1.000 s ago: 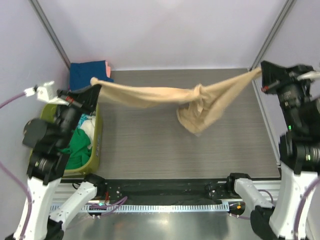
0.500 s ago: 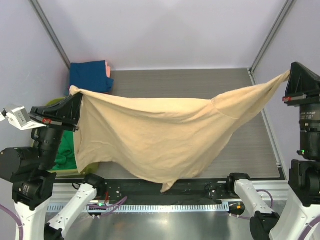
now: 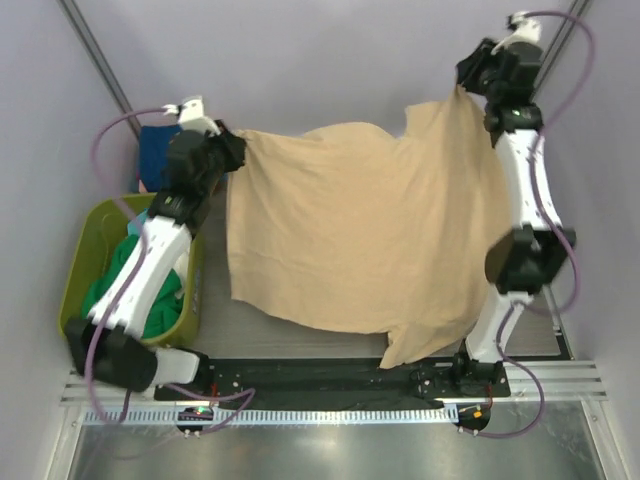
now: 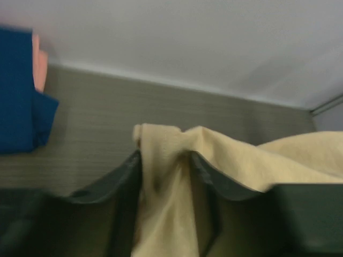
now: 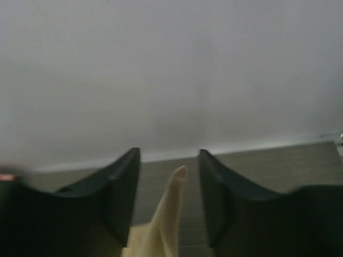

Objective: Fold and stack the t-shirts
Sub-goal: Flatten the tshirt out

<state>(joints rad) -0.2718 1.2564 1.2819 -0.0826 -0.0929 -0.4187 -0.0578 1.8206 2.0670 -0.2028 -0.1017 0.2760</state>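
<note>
The large tan t-shirt (image 3: pixel 350 230) hangs spread out above the table, its lower hem reaching the near edge. At its far left corner is my left gripper (image 3: pixel 232 150). In the left wrist view, that gripper (image 4: pixel 165 155) has its jaws parted, with a bunch of the tan cloth (image 4: pixel 166 182) loose between them. My right gripper (image 3: pixel 468 85) is at the far right corner. In its own view, the right gripper (image 5: pixel 169 152) is open, and a tip of tan cloth (image 5: pixel 170 203) stands free between the fingers. Green t-shirts (image 3: pixel 150 300) fill the bin.
An olive-green bin (image 3: pixel 78 265) stands at the left table edge. A folded navy t-shirt (image 3: pixel 155 155) with pink cloth (image 4: pixel 38 61) beside it lies in the far left corner. Frame posts and walls close in the back and sides.
Both arms swung down and toward the far edge, carrying the tan t-shirt out over the table. Both grippers, shut on its corners before, now have parted jaws.
</note>
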